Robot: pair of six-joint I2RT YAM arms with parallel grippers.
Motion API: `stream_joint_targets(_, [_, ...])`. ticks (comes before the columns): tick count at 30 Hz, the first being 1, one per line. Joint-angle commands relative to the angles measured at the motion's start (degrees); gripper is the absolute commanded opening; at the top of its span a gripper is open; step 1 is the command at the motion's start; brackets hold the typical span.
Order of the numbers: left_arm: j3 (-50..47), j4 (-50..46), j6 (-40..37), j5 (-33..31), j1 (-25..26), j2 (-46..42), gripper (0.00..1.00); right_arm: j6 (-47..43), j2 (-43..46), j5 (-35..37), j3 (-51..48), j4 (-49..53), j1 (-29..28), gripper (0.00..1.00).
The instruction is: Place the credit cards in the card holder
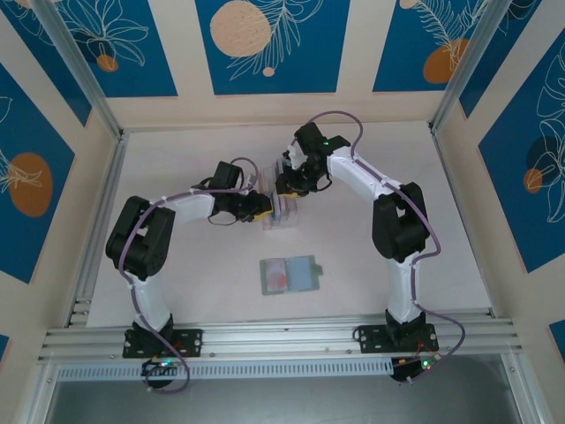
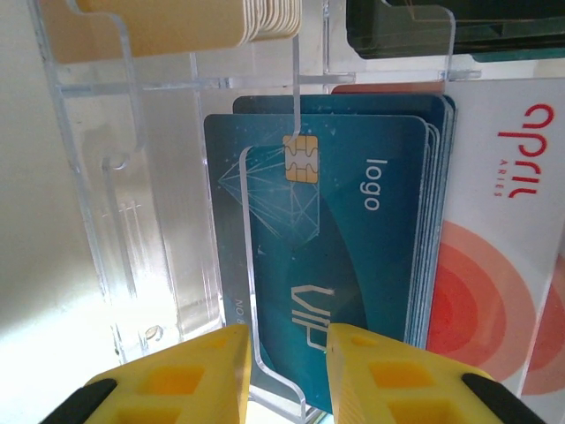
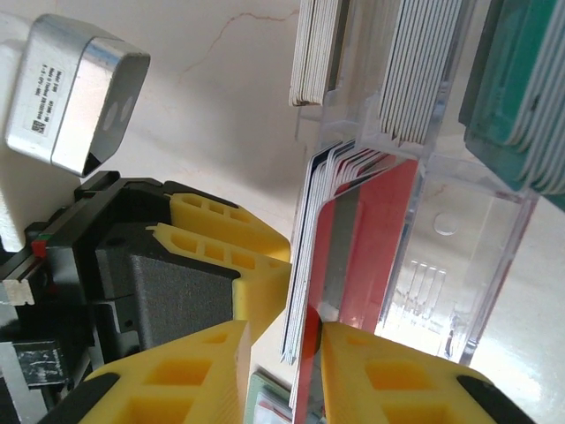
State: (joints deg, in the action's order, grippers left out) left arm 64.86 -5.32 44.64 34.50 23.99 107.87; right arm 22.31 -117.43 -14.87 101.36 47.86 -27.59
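The credit cards stand in stacks in a clear slotted rack [image 1: 281, 212] mid-table. Teal "VIP" cards [image 2: 353, 247] fill one slot, and white-and-red cards [image 2: 503, 265] sit beside them. My left gripper [image 2: 287, 340] is part open astride the rack's clear front lip [image 2: 274, 371], with the teal cards behind it. My right gripper [image 3: 284, 340] straddles a red card [image 3: 362, 256] and several white-edged cards [image 3: 305, 265]. Its right finger touches the red card, and a gap remains at its left finger. The card holder [image 1: 289, 275] lies open and flat nearer the arms.
Cream cards [image 2: 159, 26] and dark cards [image 2: 424, 26] fill the rack's farther slots, and green-teal cards [image 3: 521, 97] another. The left gripper's yellow fingers [image 3: 238, 252] sit close beside the right one. Blue-and-cream walls [image 1: 53, 177] enclose the table.
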Motion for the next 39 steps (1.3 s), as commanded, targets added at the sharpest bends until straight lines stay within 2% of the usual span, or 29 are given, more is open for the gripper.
stream_joint_targets(1, [-0.6, 0.3, 0.1, 1.0, -0.9, 0.3, 0.28, 0.5, 2.7, -2.2, -1.0, 0.0, 0.4, 0.27])
stream_joint_targets(16, [-0.7, 0.4, 0.1, 1.2, -0.9, 0.2, 0.28, 0.5, 2.5, -1.0, -0.7, 0.8, 0.7, 0.21])
stream_joint_targets(20, [-0.6, 0.0, 0.1, 1.1, -0.9, -0.5, 0.28, 0.4, 2.9, 4.4, 0.2, 2.3, 0.7, 0.22])
stream_joint_targets(25, [-0.1, -1.3, -0.3, 0.8, -1.6, -3.0, 0.28, -0.5, 0.7, 10.5, 3.6, 6.4, -0.3, 0.29])
stream_joint_targets(39, [1.7, -2.6, -1.2, 1.5, -2.3, -1.3, 0.28, -1.1, -2.8, 10.4, 6.2, 7.3, -2.5, 0.31])
